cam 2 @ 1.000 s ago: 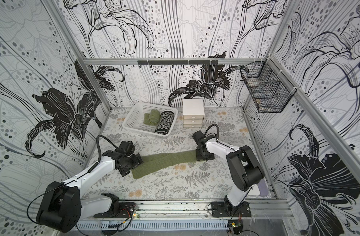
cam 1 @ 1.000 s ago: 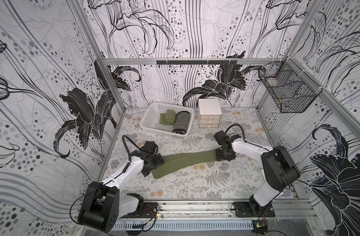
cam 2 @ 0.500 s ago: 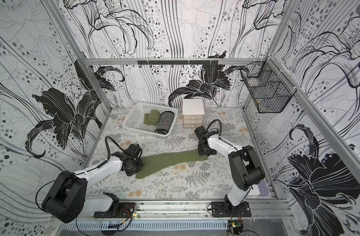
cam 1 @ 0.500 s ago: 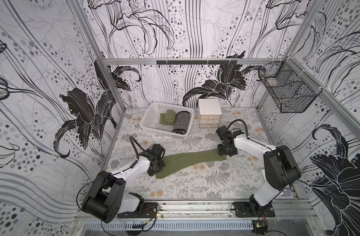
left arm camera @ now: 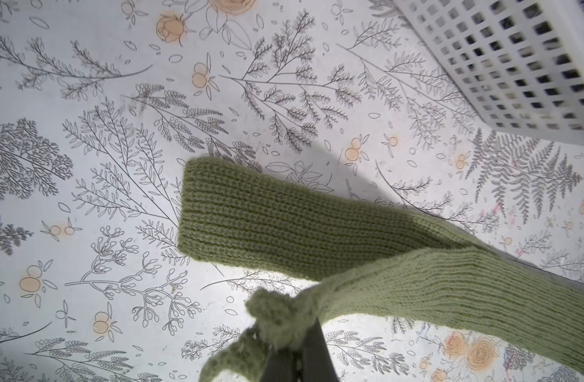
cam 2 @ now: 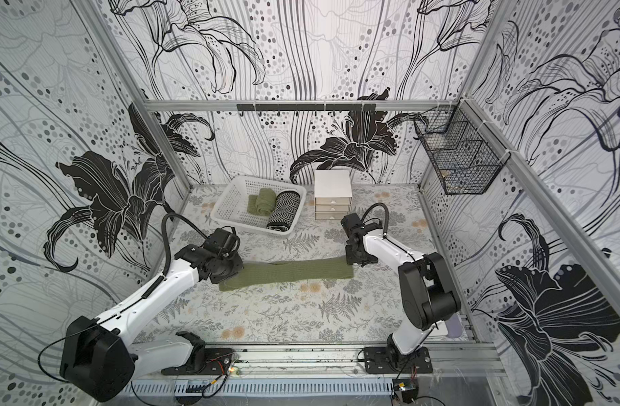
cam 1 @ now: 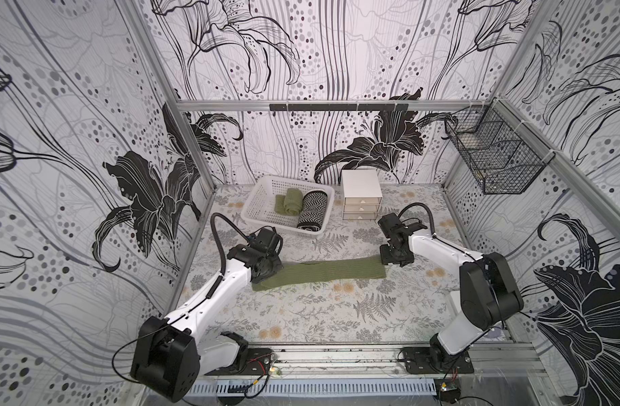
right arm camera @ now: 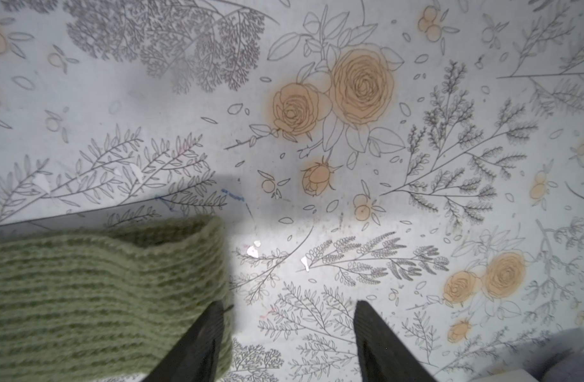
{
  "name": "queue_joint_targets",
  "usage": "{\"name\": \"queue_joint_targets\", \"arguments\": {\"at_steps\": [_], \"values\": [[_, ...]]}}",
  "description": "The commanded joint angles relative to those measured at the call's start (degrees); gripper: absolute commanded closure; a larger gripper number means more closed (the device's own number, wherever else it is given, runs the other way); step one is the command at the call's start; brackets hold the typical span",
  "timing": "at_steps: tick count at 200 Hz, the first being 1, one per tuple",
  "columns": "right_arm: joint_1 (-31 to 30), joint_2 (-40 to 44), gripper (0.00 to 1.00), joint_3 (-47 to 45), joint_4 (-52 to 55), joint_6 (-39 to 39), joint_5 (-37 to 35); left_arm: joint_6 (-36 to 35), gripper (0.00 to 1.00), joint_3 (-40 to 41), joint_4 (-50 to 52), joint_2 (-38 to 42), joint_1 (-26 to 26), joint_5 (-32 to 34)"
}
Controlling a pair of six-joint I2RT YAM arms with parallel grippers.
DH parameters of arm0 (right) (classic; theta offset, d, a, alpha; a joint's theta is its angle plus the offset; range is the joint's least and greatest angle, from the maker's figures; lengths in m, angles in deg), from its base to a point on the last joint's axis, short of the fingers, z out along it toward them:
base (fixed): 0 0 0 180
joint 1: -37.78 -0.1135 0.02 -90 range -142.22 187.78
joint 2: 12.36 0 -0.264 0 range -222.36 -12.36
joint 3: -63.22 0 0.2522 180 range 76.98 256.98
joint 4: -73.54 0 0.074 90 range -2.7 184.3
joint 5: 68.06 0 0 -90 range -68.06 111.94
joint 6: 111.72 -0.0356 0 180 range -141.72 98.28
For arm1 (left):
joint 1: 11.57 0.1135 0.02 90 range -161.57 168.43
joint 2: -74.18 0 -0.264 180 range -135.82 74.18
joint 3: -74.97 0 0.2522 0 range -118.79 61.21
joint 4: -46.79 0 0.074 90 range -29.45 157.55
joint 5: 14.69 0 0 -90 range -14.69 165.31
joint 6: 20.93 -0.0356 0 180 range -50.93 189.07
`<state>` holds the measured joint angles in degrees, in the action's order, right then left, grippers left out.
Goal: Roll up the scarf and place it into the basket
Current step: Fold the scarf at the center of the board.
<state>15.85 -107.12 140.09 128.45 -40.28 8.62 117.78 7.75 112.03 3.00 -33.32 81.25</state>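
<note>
A long green knitted scarf (cam 1: 322, 272) (cam 2: 294, 272) lies flat across the middle of the table. My left gripper (cam 1: 266, 272) (cam 2: 227, 274) sits at its left end. In the left wrist view that gripper (left arm camera: 300, 334) is shut on a bunched corner of the scarf (left arm camera: 284, 218), which folds back over itself. My right gripper (cam 1: 394, 260) (cam 2: 359, 258) is at the scarf's right end. It (right arm camera: 289, 307) stands open with bare table between its fingers, one finger at the scarf's (right arm camera: 102, 291) edge. The white perforated basket (cam 1: 262, 204) (cam 2: 231, 204) (left arm camera: 515, 66) stands behind the left gripper.
Inside the basket lie a rolled green cloth (cam 1: 291, 200) and a rolled black-and-white zigzag cloth (cam 1: 313, 211). A small white drawer unit (cam 1: 362, 195) stands right of the basket. A black wire basket (cam 1: 494, 158) hangs on the right wall. The patterned table continues in front of the scarf.
My left gripper has gone from open to shut on the scarf's left end and bunched it up. The right gripper has shifted slightly at the right end and stayed open.
</note>
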Motion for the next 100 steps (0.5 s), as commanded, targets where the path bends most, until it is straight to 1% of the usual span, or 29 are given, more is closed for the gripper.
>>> {"name": "queue_joint_targets", "arguments": {"at_steps": [1, 19, 30, 47, 60, 66, 85, 100], "values": [[0.22, -0.21, 0.35, 1.15, 0.98, 0.88, -0.56, -4.97, 0.95, -2.91, 4.47, -2.8, 0.51, 2.65], [0.46, -0.16, 0.35, 1.14, 0.95, 0.92, -0.41, -6.51, 0.95, -2.99, 4.34, -4.2, 2.85, 2.23], [0.62, -0.32, 0.35, 0.92, 0.61, 1.11, 0.15, -7.59, 0.95, -2.49, 3.77, -4.18, 5.47, 1.53], [0.83, -0.64, 0.35, 0.7, -0.16, 1.29, 2.45, -9.68, 0.94, -1.13, 1.89, -3.31, 10.29, 2.04], [0.99, -2.87, 0.36, 0.33, -1.33, 1.18, 4.72, -12.21, 0.93, 0.1, -0.38, -4.34, 15.38, -1.05], [1.08, -3.5, 0.37, 0.23, -1.86, 1.1, 5.73, -12.89, 0.93, -0.19, -0.68, -5.39, 16.91, -1.83], [1.19, -4.64, 0.39, 0.02, -3.44, 0.69, 9.31, -14.09, 0.93, -1.61, -1.42, -7.19, 17.97, -2.32], [1.19, -4.32, 0.41, -0.88, -5.62, 0.09, 14.19, -14.26, 0.93, -2.56, -1.96, -7.96, 18.19, -3.18]]}}
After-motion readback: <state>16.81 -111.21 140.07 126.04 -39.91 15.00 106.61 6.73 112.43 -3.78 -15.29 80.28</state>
